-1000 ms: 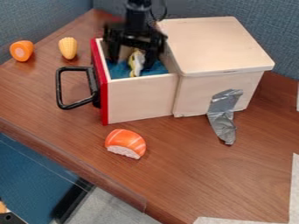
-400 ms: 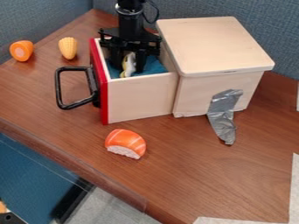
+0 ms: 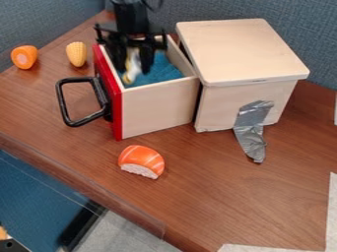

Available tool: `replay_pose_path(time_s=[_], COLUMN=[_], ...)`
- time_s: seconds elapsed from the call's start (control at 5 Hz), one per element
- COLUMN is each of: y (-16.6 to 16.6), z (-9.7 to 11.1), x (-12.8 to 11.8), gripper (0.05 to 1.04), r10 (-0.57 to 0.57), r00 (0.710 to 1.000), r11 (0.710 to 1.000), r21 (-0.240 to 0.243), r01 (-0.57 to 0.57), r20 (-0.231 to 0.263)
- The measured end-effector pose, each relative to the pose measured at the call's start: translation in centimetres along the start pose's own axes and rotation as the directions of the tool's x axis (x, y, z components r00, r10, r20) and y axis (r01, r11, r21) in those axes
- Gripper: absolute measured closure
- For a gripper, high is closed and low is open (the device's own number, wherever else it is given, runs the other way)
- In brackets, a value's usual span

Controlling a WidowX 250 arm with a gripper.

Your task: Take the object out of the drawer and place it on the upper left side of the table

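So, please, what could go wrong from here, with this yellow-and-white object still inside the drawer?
The pincer is close to the red front, so moving sideways too early might drag the drawer, which sits askew to the box.
The yellow-and-white object tilts between the fingers and could slip or catch the rim.
At upper left, the toy corn and orange piece may be bumped.

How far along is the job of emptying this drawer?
Done: the drawer stands open.
In hand: the gripper appears to hold the white-and-yellow object at the drawer's opening.
Left: lifting it clear and setting it upper left, near the toy corn.
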State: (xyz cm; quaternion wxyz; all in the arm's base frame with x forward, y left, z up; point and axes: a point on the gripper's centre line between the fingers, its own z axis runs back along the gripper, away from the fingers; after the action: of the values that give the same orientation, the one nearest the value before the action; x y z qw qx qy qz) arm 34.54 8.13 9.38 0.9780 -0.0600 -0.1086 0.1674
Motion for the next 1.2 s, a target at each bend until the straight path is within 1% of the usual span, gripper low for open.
replay_pose_path(time_s=[0.2,0.4,0.6,0.8,1.0,1.2], y=[0.3,1.9,3.8,6.6,9.4,11.3], z=[2.3,4.9,5.6,4.1,2.0,-0.3], x=[-0.8,-0.9,0.4,2.9,6.7,9.8], gripper=[0.527,0.527,0.527,0.527,0.527,0.527], r10=[-0.017,0.008,0.031,0.096,0.182,0.243], r00=[1.0,0.998,0.998,0.995,0.983,0.97], r11=[0.997,0.994,0.996,0.995,0.983,0.969], r21=[-0.07,-0.111,-0.085,-0.025,0.023,0.055], r01=[0.019,-0.002,-0.026,-0.095,-0.183,-0.242], r20=[0.021,0.055,0.059,0.04,0.013,-0.014])
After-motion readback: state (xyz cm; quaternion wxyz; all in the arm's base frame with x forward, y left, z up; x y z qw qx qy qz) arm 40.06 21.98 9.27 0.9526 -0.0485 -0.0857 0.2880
